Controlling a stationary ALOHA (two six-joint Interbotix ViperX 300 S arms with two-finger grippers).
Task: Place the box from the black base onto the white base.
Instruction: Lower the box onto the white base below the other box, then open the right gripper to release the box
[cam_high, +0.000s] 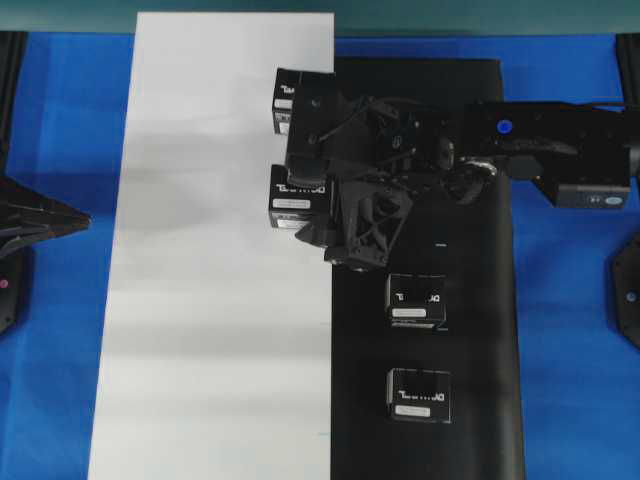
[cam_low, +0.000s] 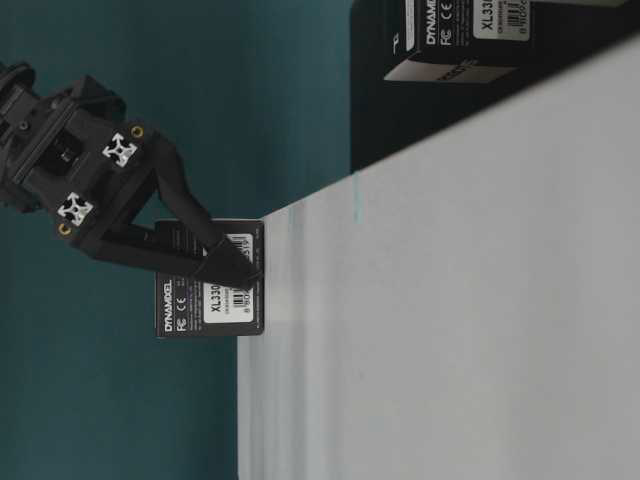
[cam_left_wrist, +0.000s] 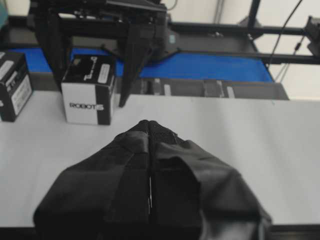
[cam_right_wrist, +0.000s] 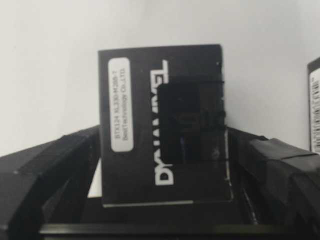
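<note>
Right gripper (cam_high: 300, 155): reaches across from the black base (cam_high: 480, 300) over the white base's (cam_high: 200, 300) edge; fingers spread either side of the box (cam_high: 296, 198), gaps visible in the right wrist view, not pinching.
Left gripper (cam_left_wrist: 149, 150): pressed together, high, just off the white sheet's outer edge.
Box: standing on the white base near its inner edge.
On white base: a second box (cam_high: 287, 95) beyond it.
On black base: two boxes, nearer (cam_high: 416, 300) and nearest (cam_high: 419, 394).
Tabletop (cam_high: 570, 330): blue, under both sheets.
Obstruction: overhead, the right arm hides part of the box.
Left wrist view: box side reads ROBOTIS, unseen overhead.
</note>
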